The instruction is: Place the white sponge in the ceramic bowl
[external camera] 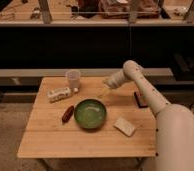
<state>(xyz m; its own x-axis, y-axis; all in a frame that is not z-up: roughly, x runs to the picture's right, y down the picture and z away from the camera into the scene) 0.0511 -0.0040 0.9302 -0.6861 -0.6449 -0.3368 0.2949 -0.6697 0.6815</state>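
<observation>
A: Where is the gripper, and what is its state?

B: The gripper hangs over the back half of the table, just past the far rim of the bowl. Its 2 fingers stand apart and hold nothing.

A: And the sponge?

B: The sponge lies flat on the table, just right of the bowl, toward the front, apart from the gripper.

A: What could go wrong?

B: As I judge it, the reach runs past the bowl, so a low sweep could knock its rim. The sponge looks thin and soft. Fingers closing too high could miss it or nudge it away.

A: And the surroundings?

B: A pale wooden table. A cup and a packet sit at back left, a red item lies left of the bowl, and a dark block is at right. Behind is a dark low wall under cluttered counters. The floor is grey.
</observation>
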